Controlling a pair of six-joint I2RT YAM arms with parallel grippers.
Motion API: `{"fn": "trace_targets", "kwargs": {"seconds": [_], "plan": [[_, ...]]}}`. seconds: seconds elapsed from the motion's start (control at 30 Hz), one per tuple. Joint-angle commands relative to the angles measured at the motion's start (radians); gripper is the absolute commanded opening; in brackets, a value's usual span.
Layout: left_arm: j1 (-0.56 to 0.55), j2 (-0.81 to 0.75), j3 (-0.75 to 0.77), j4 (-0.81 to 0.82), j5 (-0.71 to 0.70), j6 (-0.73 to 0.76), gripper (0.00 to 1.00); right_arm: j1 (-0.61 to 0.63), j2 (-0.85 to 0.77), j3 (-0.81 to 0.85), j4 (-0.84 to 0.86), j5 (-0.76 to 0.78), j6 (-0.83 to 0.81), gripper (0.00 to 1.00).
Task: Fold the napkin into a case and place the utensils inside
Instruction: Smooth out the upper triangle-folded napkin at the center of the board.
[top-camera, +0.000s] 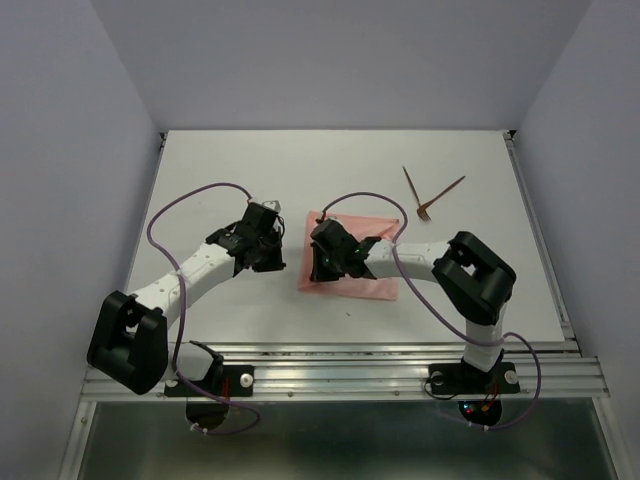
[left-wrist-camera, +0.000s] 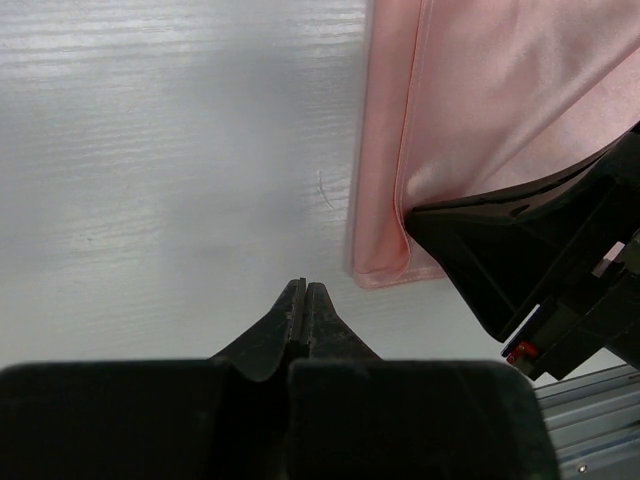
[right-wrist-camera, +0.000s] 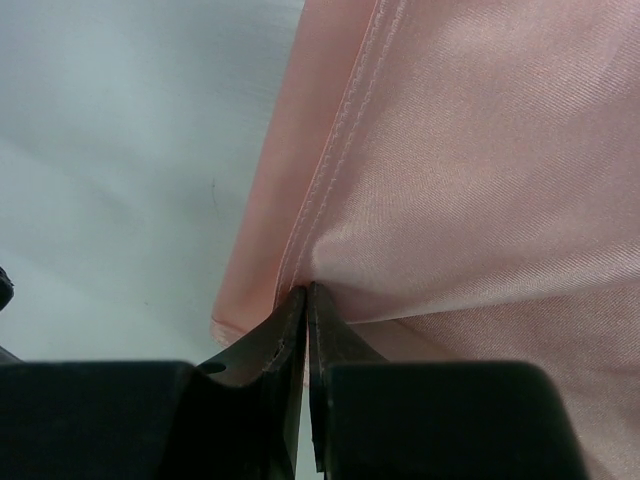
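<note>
Salmon-pink, slightly shiny cloth napkin (top-camera: 372, 278) lies flat at mid-worktop (top-camera: 230, 170), doubled over along its left side, where a stitched hem (right-wrist-camera: 335, 160) runs. Right end effector (right-wrist-camera: 306, 296) is closed, pinching that hem close to the near-left corner. Left end effector (left-wrist-camera: 303, 292) is closed on nothing, just beside the same corner, clear of the cloth. Two thin reddish-brown stick utensils (top-camera: 432, 192) lie in a V, far right.

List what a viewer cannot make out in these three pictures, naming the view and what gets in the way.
- Top view: the middle of the napkin, covered by the right gripper.
- Top view: the utensils are too small to show tip details.
- Right wrist view: how many cloth layers are pinched, hidden by the closed jaws.
- Left wrist view: the napkin's far part, cut off by the top and right edges.
</note>
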Motion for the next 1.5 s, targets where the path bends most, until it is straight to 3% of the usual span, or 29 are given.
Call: {"fn": "trace_targets", "kwargs": {"seconds": [0.0, 0.23, 0.57, 0.67, 0.7, 0.8, 1.03, 1.3, 1.47], "plan": [[0.006, -0.042, 0.004, 0.001, -0.014, 0.008, 0.0, 0.01, -0.036, 0.036, 0.005, 0.028, -0.019, 0.1], [0.006, -0.013, 0.033, 0.032, -0.001, -0.009, 0.0, -0.001, -0.209, 0.022, -0.058, 0.2, -0.058, 0.17], [-0.034, 0.059, 0.058, 0.09, 0.044, -0.021, 0.0, -0.205, -0.375, -0.137, -0.094, 0.209, -0.042, 0.2], [-0.072, 0.083, 0.049, 0.104, 0.054, -0.015, 0.37, -0.259, -0.389, -0.175, -0.1, 0.195, -0.042, 0.2], [-0.083, 0.086, 0.041, 0.113, 0.071, -0.018, 0.57, -0.259, -0.393, -0.182, -0.104, 0.195, -0.047, 0.2], [-0.085, 0.097, 0.0, 0.159, 0.111, -0.03, 0.72, -0.271, -0.399, -0.197, -0.109, 0.203, -0.05, 0.2], [-0.088, 0.142, -0.031, 0.213, 0.186, -0.029, 0.72, -0.271, -0.392, -0.212, -0.115, 0.195, -0.047, 0.2], [-0.089, 0.214, -0.052, 0.211, 0.147, -0.041, 0.52, -0.271, -0.401, -0.222, -0.12, 0.201, -0.046, 0.2], [-0.089, 0.205, -0.075, 0.224, 0.136, -0.07, 0.5, -0.271, -0.404, -0.234, -0.124, 0.208, -0.046, 0.2]]}}
